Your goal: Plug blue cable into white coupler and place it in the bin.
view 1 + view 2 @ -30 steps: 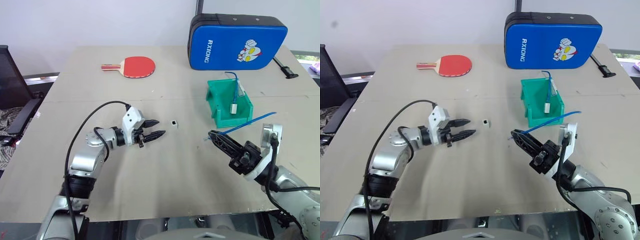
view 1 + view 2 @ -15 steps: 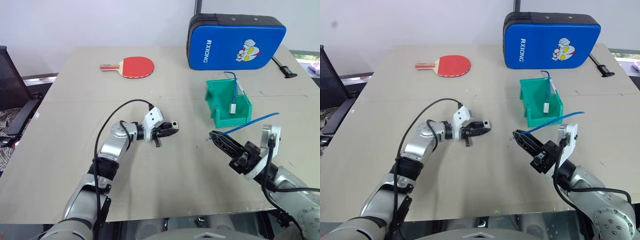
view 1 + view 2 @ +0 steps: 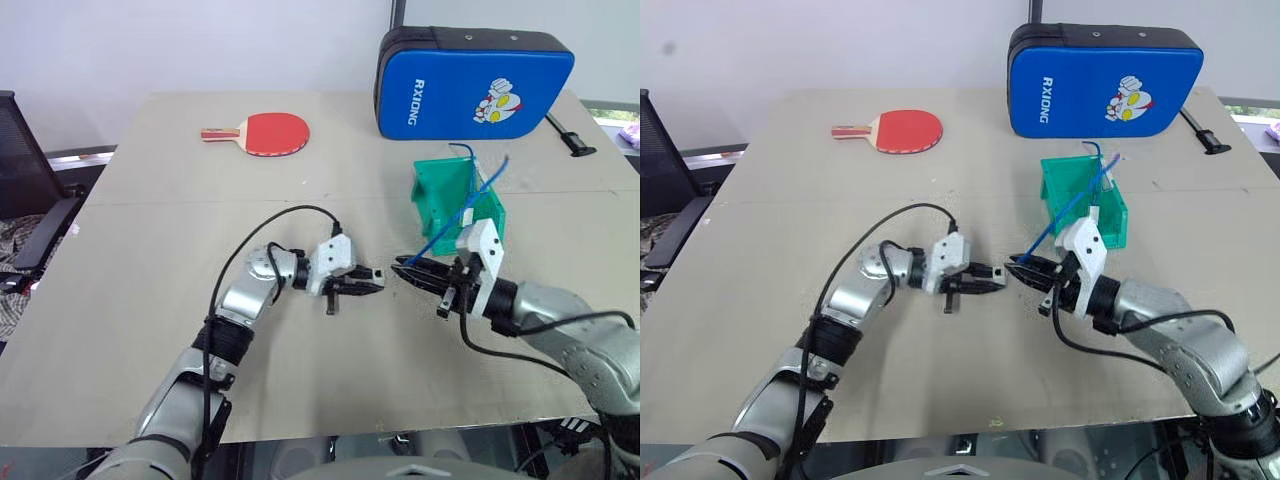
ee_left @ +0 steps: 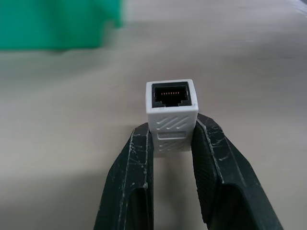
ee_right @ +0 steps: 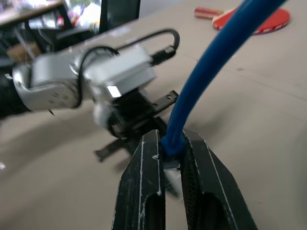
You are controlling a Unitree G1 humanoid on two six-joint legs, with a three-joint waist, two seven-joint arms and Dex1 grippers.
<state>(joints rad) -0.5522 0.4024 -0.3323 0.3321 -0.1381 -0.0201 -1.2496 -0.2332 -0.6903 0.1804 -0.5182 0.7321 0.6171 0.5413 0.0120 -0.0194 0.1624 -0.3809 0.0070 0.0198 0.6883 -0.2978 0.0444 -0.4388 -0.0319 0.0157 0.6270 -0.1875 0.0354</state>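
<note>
1. The left gripper pinches the white coupler, its dark socket facing outward and empty.
2. The right gripper is clamped on the blue cable near its plug end.
3. Above the surface, both grippers point at each other, tips near but apart; both parts are picked up, the plug not yet inserted.
4. Judged left to do: mating them, then dropping the pair into the green bin just behind the right gripper.
</note>
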